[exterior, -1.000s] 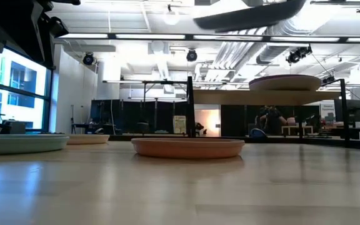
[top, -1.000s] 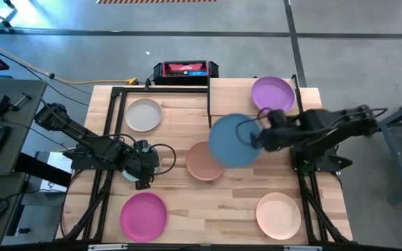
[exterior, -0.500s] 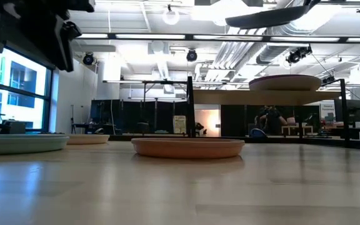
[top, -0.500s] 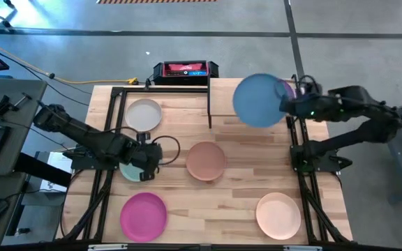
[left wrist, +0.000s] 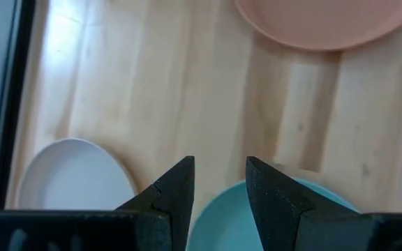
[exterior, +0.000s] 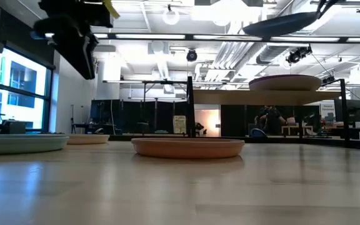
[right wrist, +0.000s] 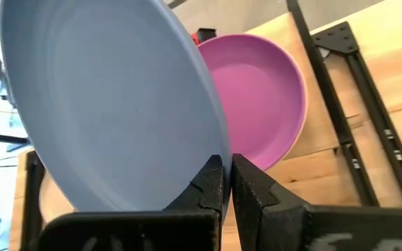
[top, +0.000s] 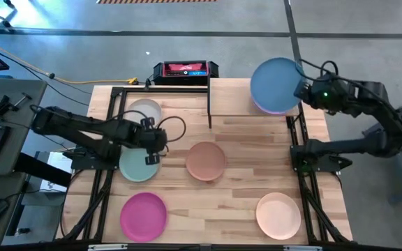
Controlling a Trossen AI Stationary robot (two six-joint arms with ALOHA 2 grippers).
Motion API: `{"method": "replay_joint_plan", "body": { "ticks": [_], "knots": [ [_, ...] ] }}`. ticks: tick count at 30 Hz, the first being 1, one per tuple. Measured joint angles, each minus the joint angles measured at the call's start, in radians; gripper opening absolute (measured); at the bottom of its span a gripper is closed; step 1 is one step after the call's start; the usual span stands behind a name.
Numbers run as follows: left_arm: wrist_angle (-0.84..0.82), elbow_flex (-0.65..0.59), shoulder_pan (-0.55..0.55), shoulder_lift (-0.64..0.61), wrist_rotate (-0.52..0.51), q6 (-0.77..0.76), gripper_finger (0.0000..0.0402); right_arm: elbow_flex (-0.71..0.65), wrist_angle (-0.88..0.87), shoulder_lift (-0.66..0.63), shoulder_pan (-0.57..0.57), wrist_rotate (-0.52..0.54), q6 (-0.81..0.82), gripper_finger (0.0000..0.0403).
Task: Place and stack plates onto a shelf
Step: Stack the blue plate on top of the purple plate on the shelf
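My right gripper (top: pixel 303 91) is shut on the blue plate (top: pixel 276 84) and holds it in the air above the purple plate (top: pixel 269 109). The purple plate rests on the shelf (top: pixel 229 97) at the table's far right. In the low view the blue plate (exterior: pixel 286 24) hangs well above the purple plate (exterior: pixel 286 82). My left gripper (top: pixel 152 139) is open and hovers just beyond the far edge of the mint plate (top: pixel 137 167), touching nothing. Its wrist view shows the mint plate (left wrist: pixel 278 216) below the fingers. My right gripper (right wrist: pixel 225 164) pinches the blue plate's rim (right wrist: pixel 211 150) between its two fingers, on the side toward the table's right. The fingers come slanting down from the right. The plate is lifted clear and slightly tilted, directly over the purple plate (right wrist: pixel 257 97).
A white plate (top: pixel 144 113), a terracotta plate (top: pixel 206 160), a pink plate (top: pixel 144 215) and a peach plate (top: pixel 278 215) lie flat on the tabletop. Black shelf posts (top: pixel 209 104) stand at the shelf's left edge. Bare wood lies between the plates.
My right gripper has carried the blue plate from above the table's middle toward the far right edge, and it now hangs over the shelf and the purple plate. My left gripper has moved toward the far edge, off the mint plate, which now shows almost whole.
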Motion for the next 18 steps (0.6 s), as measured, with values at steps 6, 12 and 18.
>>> {"method": "replay_joint_plan", "body": {
  "ticks": [6,12,18],
  "knots": [
    [0.043,0.000,0.090,0.000,0.001,0.084,0.0120,0.000,0.000,0.002,-0.138,-0.096,-0.094,0.0000],
    [0.056,0.000,0.154,0.000,0.033,0.123,0.0120,0.000,0.000,0.001,-0.269,-0.189,-0.198,0.0000],
    [0.056,0.000,0.192,0.000,0.035,0.141,0.0120,0.000,0.009,0.015,-0.392,-0.289,-0.325,0.0000]
  ]
}}
